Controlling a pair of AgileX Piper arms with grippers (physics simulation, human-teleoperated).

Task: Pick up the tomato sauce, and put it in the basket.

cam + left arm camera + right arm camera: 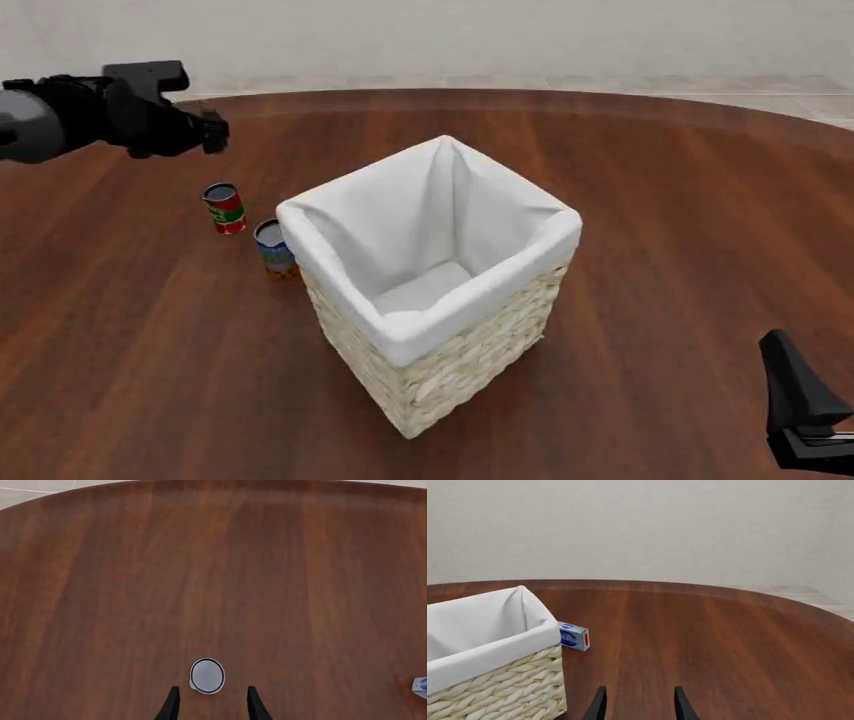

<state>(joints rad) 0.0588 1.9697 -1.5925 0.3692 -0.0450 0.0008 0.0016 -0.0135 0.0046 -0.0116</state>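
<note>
Woven wicker basket point(441, 375), cloth-lined

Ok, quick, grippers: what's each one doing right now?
Left gripper: open, empty, above the tomato sauce.
Right gripper: open, empty.

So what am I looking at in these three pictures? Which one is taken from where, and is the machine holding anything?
These are simulator pictures of two robot arms at a wooden table. The front view looks down from above the arms: the left tool hangs over the table at the left, and the right tool shows at the bottom right. The other two pictures come from cameras just behind each tool, so you see two dark fingers poking forward. On the table stand a lined basket, a red-labelled tomato sauce can and a blue-labelled can. The left camera looks down on the sauce can's top. The right camera also shows a small blue box behind the basket. Both tools are open and hold nothing.
</note>
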